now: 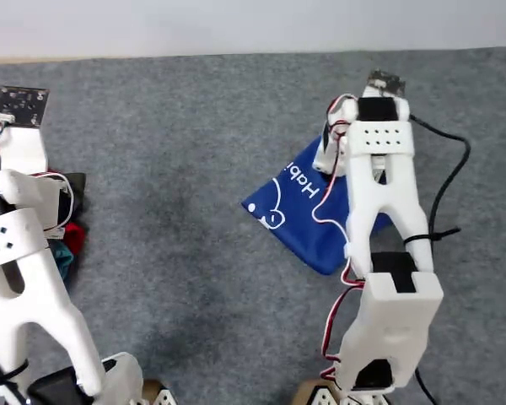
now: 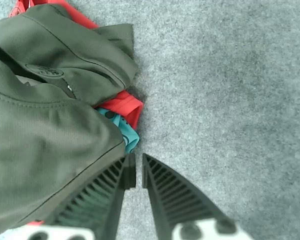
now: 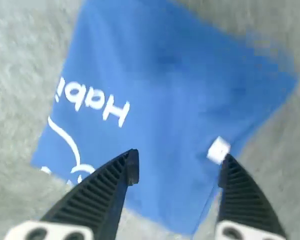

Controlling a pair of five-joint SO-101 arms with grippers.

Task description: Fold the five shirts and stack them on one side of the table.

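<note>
Grey surface (image 1: 194,169) bearing a folded blue shirt (image 1: 297,226) (white print) right of centre, and at its left edge a pile (image 2: 45,115) of olive, red and teal shirts.

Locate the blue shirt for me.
In the high view the blue shirt lies on the right side of the table, beneath the open right gripper.

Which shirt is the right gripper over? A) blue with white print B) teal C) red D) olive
A: in the right wrist view the open right gripper frames the blue shirt with its white print, while the olive shirt, red shirt and teal shirt lie piled by the left gripper.
</note>
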